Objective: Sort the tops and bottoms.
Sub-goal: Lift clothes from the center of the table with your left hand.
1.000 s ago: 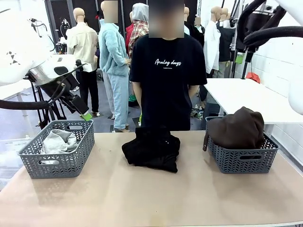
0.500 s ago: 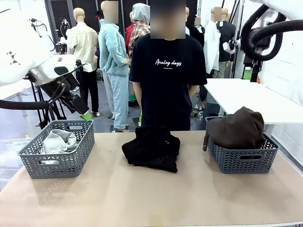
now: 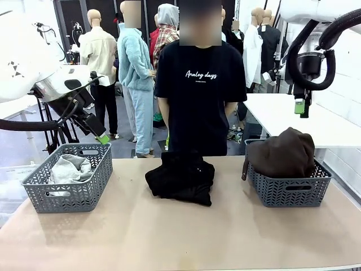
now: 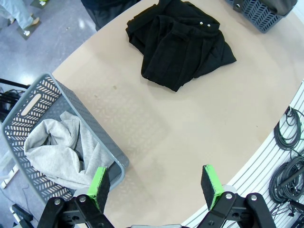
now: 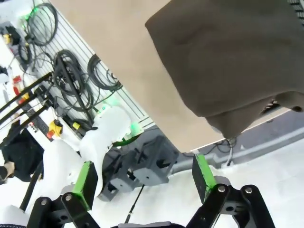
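Starting with the front view: a black heap [image 3: 181, 178] of garments is seen lying at the middle of the table [image 3: 169, 237], directly in front of the person [image 3: 198, 90]; a light grey garment [image 3: 70, 168] is contained in the left basket [image 3: 84, 195]; a dark brown garment [image 3: 282, 152] is piled in the right basket [image 3: 289, 192], bulging above the rim; the left gripper [image 3: 101, 136] is held in the air by the far corner of the left basket, not touching it; the right gripper [image 3: 302, 107] is held high above the right basket, fingers pointing down, well clear of the brown fabric.

Left wrist view: the left gripper [image 4: 154, 183] is noted with jaws spread wide, nothing between them; the light grey garment [image 4: 61, 149] is seen crumpled inside the left basket [image 4: 28, 102]; the black heap [image 4: 180, 45] lies well apart on bare table [image 4: 190, 123]; a corner of the right basket [image 4: 256, 12] is seen at the top edge.

Right wrist view: the right gripper [image 5: 142, 178] is likewise spread wide and empty; the dark brown garment [image 5: 228, 57] is seen beyond it, untouched; the table [image 5: 104, 23], cables [image 5: 71, 71] and a white arm base [image 5: 104, 135] are noted alongside.
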### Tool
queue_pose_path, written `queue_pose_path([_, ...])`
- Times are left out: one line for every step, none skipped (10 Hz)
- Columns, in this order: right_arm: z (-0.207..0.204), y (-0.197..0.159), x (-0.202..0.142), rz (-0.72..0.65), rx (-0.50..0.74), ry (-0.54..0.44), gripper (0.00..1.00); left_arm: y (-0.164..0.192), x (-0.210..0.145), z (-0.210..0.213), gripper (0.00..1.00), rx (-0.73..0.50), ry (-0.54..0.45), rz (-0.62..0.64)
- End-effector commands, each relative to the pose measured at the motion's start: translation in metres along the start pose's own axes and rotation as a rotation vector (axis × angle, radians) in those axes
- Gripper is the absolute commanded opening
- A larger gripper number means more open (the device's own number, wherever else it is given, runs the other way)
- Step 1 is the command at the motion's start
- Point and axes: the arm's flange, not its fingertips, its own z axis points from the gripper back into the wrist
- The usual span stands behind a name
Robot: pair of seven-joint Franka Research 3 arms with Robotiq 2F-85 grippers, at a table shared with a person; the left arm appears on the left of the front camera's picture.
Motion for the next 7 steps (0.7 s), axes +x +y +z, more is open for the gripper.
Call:
queue_pose_path([0.018,-0.006,0.006,-0.009,-0.001,-0.025,1.0,0.001,-0.001,0.001,1.0,-0.014,-0.006,-0.009])
queue_pose_path([0.0,0.0,0.0,0.0,0.0,0.0,1.0,0.001,-0.001,0.001,1.0,-0.014,-0.006,-0.009])
queue_pose_path([-0.016,0.003,0.016,-0.078,-0.029,0.106,1.0,0.001,-0.001,0.001,1.0,-0.014,-0.006,-0.009])
queue_pose_path([-0.035,0.02,0.007,-0.14,-0.005,0.136,1.0,0.001,-0.001,0.001,1.0,-0.014,-0.006,-0.009])
queue_pose_path([-0.059,0.043,-0.01,-0.21,-0.026,0.134,1.0,0.001,-0.001,0.001,1.0,-0.014,-0.006,-0.009])
queue_pose_path([-0.08,0.06,-0.026,-0.247,-0.032,0.129,1.0,0.001,-0.001,0.001,1.0,-0.014,-0.006,-0.009])
queue_pose_path([-0.094,0.064,-0.037,-0.272,-0.053,0.102,1.0,0.001,-0.001,0.001,1.0,-0.014,-0.006,-0.009])
